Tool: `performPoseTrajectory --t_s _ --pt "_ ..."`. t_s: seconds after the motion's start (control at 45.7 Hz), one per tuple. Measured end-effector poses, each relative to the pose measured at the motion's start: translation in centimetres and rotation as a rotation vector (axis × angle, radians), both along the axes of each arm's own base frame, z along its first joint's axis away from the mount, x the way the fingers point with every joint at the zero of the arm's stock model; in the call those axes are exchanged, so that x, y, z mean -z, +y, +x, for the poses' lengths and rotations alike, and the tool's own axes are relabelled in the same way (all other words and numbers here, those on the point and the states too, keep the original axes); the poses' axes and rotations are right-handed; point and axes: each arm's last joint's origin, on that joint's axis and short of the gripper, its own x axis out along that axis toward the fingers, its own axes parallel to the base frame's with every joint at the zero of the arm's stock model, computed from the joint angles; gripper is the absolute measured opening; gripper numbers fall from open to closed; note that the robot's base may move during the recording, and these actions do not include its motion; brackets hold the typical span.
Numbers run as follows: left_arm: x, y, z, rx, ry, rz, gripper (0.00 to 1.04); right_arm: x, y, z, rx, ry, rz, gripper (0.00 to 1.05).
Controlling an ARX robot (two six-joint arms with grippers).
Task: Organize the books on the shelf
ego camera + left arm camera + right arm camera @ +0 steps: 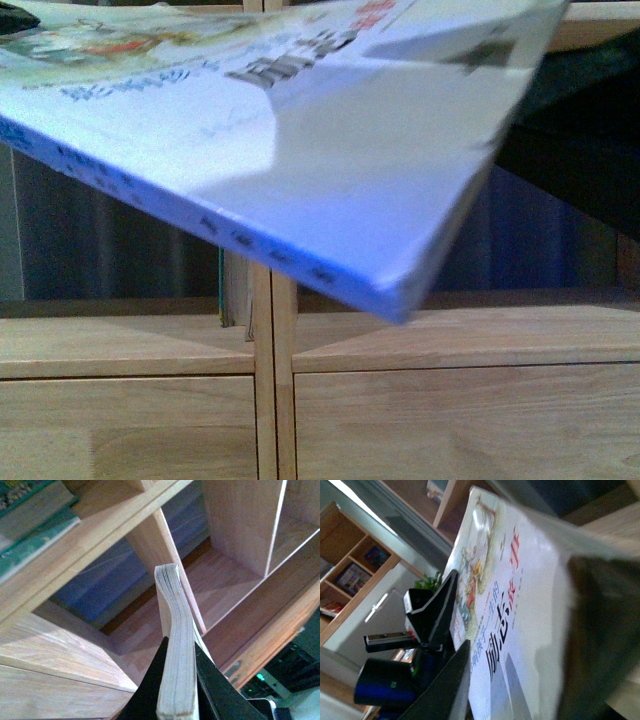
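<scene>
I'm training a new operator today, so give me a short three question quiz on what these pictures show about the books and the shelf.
1. True or false: the left gripper is shut on the big book.
2. In the front view, the thin book standing in the shelf is: A) just left of the middle post; B) at the far right end; C) lying flat on the board.
3. Fill in: in the front view, the big book's cover faces ___.

Key: 1 true; 2 A; 3 up, with a tilt.
</scene>
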Motion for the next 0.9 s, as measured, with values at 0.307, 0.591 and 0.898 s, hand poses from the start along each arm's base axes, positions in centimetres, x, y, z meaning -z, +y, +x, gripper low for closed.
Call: performPoseTrajectory --t_s 0.307,0.591,0.898 --pt "-4.1 4.0 0.5 -0.308 -0.073 0.298 0.07 0.1 -3.8 2.4 0.270 -0.063 -0.032 0.90" --pt "-5.1 5.5 1.1 -0.583 -0.152 0.676 0.07 4.0 -5.9 4.2 0.572 -0.035 -0.253 0.98" --pt "-3.6 7.5 6.3 -0.890 -0.267 1.158 0.07 6.1 -7.1 4.2 0.828 -0.109 -0.497 0.85"
